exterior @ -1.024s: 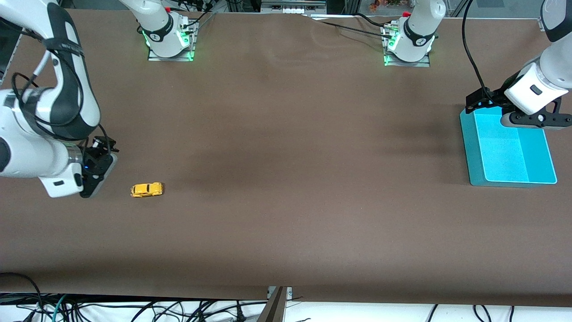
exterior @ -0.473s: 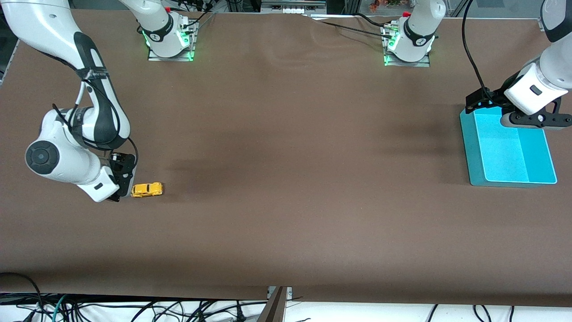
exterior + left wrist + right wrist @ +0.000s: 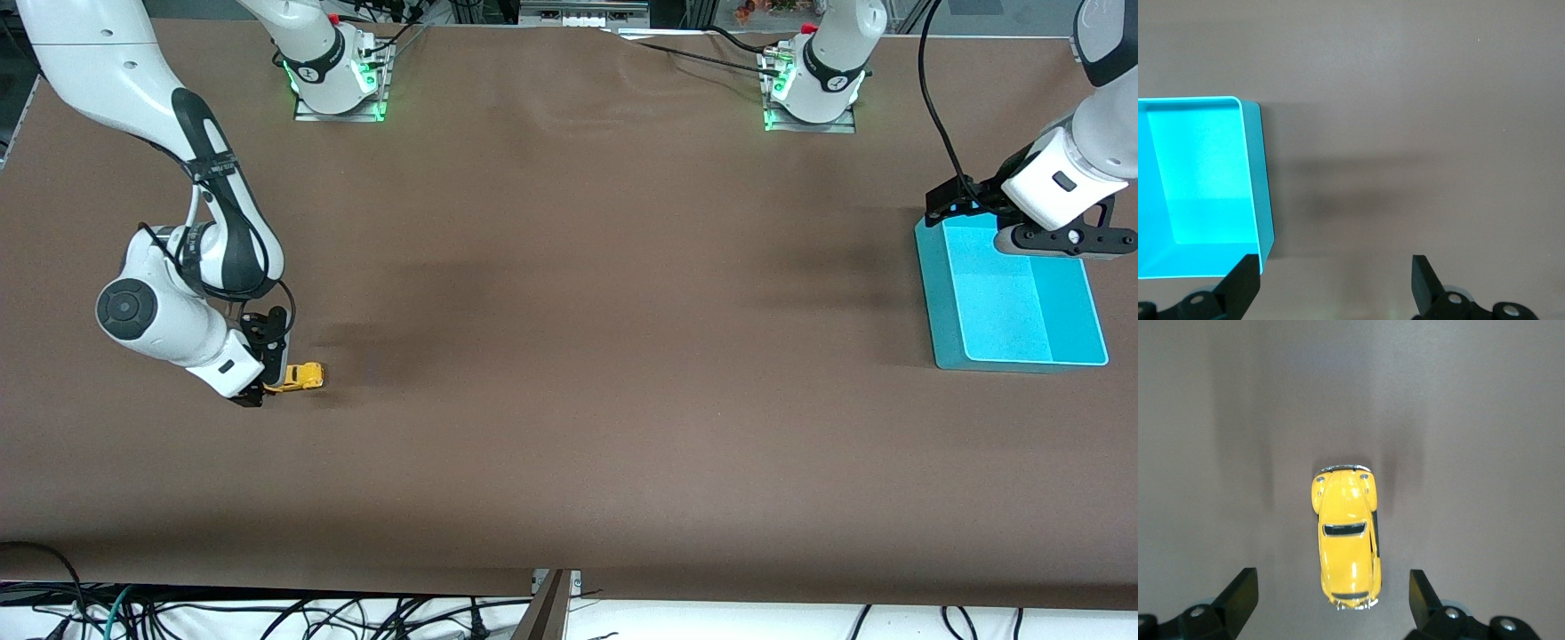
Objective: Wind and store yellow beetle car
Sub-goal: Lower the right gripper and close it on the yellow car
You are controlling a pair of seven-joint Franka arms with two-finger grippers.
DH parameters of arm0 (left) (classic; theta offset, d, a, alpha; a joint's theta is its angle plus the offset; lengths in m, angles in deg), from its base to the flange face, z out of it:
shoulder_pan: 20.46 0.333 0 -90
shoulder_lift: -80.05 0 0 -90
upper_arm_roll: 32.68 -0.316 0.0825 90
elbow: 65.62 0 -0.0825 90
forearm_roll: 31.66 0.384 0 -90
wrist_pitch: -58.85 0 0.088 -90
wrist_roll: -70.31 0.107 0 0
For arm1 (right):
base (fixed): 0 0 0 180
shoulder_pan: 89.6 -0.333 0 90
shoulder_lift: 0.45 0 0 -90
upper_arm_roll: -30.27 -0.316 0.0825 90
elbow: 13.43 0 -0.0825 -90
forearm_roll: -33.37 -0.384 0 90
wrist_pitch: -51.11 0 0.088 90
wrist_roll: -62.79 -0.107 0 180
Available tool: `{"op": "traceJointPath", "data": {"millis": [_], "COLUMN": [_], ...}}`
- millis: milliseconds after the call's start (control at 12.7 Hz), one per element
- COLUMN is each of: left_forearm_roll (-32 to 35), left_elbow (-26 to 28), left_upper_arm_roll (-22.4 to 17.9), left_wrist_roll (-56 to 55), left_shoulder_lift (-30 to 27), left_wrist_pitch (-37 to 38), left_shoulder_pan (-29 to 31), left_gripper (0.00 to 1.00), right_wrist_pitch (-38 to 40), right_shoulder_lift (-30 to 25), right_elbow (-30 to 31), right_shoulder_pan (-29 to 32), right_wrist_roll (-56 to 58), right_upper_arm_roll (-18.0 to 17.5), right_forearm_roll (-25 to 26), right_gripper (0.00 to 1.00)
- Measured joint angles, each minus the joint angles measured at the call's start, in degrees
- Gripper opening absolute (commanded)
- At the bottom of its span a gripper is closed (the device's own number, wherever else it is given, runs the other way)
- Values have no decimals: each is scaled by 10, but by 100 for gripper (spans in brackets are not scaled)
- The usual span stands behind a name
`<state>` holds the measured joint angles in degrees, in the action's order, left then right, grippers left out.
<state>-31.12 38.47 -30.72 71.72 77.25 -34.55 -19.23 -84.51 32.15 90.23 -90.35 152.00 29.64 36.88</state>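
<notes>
Yellow beetle car (image 3: 1346,541) lies lengthwise along the table, between the right gripper's (image 3: 1331,600) spread fingers; left gripper (image 3: 1335,283) waits, fingers apart, over the teal tray (image 3: 1261,187).

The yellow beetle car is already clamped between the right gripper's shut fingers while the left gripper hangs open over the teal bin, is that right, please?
Not quite: the right gripper is open, not shut on the yellow beetle car. The right wrist view shows the car resting on the table with clear gaps to both fingers. The rest holds: the left gripper hangs open over the edge of the teal bin.
</notes>
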Motion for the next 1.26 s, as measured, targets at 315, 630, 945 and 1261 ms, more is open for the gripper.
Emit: {"op": "traceJointPath", "data": {"millis": [315,630,945,1261], "left_forearm_roll": [0,0,0,0], "left_elbow": [0,0,0,0], "left_upper_arm_roll": [0,0,0,0], "left_wrist_roll": [0,0,0,0], "left_shoulder_lift": [1,1,1,1], "left_wrist_pitch": [0,0,0,0], "left_shoulder_pan": [0,0,0,0], "left_gripper": [100,100,100,100], "right_wrist_pitch": [-39,-55,-65,-70], "right_shoulder_lift": [5,10,12,14], "right_elbow": [23,26,27,27], "right_shoulder_pan": [0,1,1,1], "right_wrist_roll": [18,38,52,53], "right_upper_arm_roll": [0,0,0,0], "right_forearm_roll": [0,0,0,0], "right_gripper": [100,98,47,25]}}
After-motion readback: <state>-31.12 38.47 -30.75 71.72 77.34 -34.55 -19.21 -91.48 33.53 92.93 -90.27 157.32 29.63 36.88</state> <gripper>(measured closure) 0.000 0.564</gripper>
